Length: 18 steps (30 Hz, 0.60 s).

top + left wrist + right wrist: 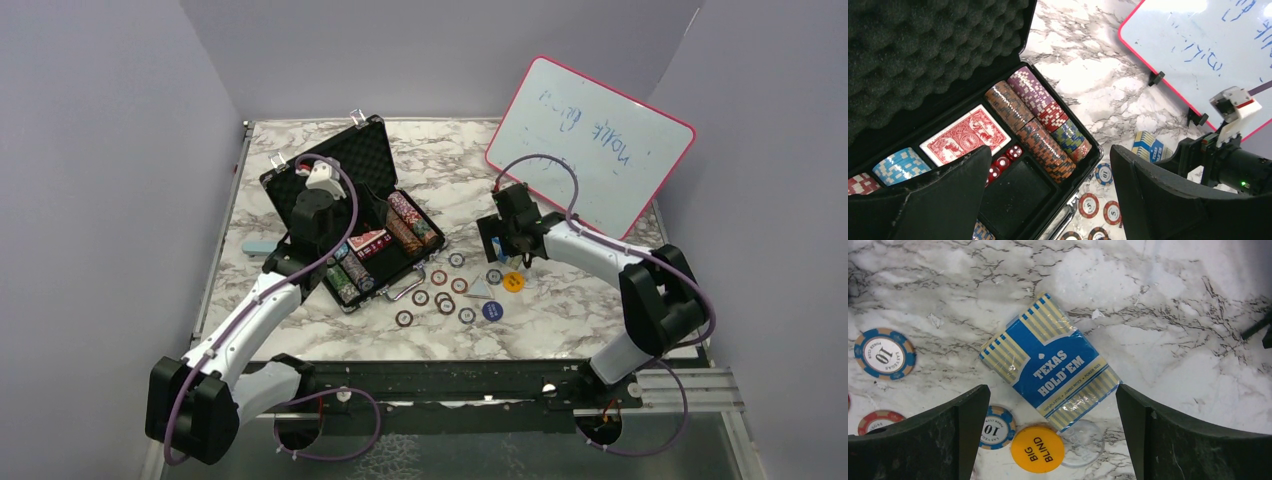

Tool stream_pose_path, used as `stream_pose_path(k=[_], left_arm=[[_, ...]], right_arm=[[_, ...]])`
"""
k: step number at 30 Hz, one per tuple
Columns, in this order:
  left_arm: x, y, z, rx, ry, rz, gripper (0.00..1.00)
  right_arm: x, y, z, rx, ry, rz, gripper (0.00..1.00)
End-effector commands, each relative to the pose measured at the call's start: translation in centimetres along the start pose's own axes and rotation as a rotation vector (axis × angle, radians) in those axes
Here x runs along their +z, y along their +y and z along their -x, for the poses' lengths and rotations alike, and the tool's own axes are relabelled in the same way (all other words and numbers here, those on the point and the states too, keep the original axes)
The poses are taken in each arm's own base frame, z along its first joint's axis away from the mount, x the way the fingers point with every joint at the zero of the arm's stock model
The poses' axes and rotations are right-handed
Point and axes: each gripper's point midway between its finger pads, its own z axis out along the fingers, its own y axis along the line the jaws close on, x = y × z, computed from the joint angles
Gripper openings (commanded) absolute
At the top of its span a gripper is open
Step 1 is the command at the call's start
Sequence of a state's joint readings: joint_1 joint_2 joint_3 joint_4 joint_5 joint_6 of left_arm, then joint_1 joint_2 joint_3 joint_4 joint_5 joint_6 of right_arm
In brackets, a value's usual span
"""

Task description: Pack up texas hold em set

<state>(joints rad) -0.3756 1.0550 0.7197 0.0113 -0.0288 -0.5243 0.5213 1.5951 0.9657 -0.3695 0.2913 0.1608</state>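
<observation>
right gripper [1050, 400]: spread wide, empty, directly above blue deck [1050, 374] | blue deck: on table [590, 300], right of case [923, 50], long axis diagonal to finger gap | left gripper [1048, 155]: spread, empty, over case

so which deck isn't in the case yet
The blue deck: it lies on the table among loose chips, while the red deck sits in the case.
</observation>
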Motion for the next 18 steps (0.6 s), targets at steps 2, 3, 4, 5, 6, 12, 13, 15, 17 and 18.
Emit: stream_pose_path(k=[2, 3, 4, 5, 6, 12, 13, 15, 17, 18], left_arm=[[-0.6, -2.6, 2.3, 0.055, -0.030, -0.095, 0.91], [-0.6, -2.7, 2.4, 0.057, -0.031, -0.098, 0.91], [-0.6, -2.8, 2.5, 0.060, -0.029, -0.102, 0.91], [-0.6, -3.0, 2.7, 0.064, -0.030, -0.107, 0.91], [-0.6, -3.1, 2.8, 0.070, -0.031, -0.112, 0.91], [-0.8, -3.5, 3.0, 0.084, -0.022, -0.127, 0.91], [-0.8, -3.5, 2.9, 0.085, -0.019, -0.129, 0.91], [-0.9, -3.5, 2.8, 0.089, -0.015, -0.131, 0.91], [-1.0, -3.5, 2.8, 0.093, -0.012, -0.132, 0.91], [-1.0, -3.6, 2.8, 0.096, -0.012, -0.134, 0.91]], right_arm=[[0.9, 0.9, -0.1, -0.109, 0.027, 0.099, 1.00], [1.3, 0.9, -0.5, -0.112, 0.046, 0.104, 1.00], [1.5, 1.0, -0.8, -0.115, 0.062, 0.114, 1.00], [1.7, 1.1, -0.9, -0.115, 0.071, 0.122, 1.00], [1.9, 0.9, -1.0, -0.110, 0.075, 0.121, 1.00], [3.0, -0.2, -1.0, -0.065, 0.091, 0.144, 1.00], [3.1, -0.1, -1.0, -0.059, 0.095, 0.165, 1.00], [3.3, 0.2, -1.2, -0.050, 0.111, 0.196, 1.00], [3.8, 0.1, -1.6, -0.046, 0.132, 0.197, 1.00], [3.9, 0.1, -1.7, -0.045, 0.139, 0.194, 1.00]])
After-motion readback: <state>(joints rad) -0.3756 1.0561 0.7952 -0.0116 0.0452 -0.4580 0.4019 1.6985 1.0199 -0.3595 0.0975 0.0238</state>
